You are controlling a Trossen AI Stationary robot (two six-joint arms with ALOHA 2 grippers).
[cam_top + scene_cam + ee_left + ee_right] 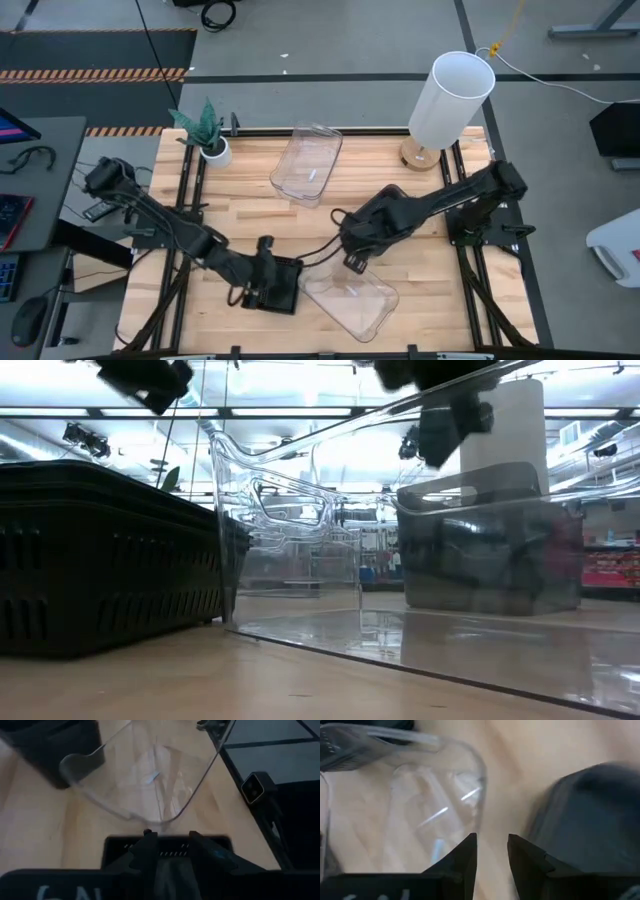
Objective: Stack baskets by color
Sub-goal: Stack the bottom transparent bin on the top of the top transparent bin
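A black mesh basket (pixel 285 292) (pixel 100 560) sits on the table near its front edge. My left gripper (pixel 267 272) (pixel 172 847) hangs open over that basket's left end. Just right of it a clear basket (pixel 352 300) (pixel 145 775) (pixel 410 805) rests on its base. My right gripper (pixel 355 263) (pixel 492 852) hovers open above the clear basket's far rim, with nothing between its fingers. A smoky grey basket (pixel 490 550) (pixel 590 815) stands under the right arm. A second clear basket (pixel 307 162) lies toward the far edge. My left gripper's fingers (pixel 146 849) slant down from the table's left over the black basket's slotted rim (pixel 165 854). Whether they touch it I cannot tell, since the dark fingers and the dark rim merge.
A tall white lamp (pixel 450 100) stands at the far right and a small potted plant (pixel 207 135) at the far left. Black frame rails run along both sides of the wooden table (pixel 250 215). Bare wood lies between the far clear basket and the front group.
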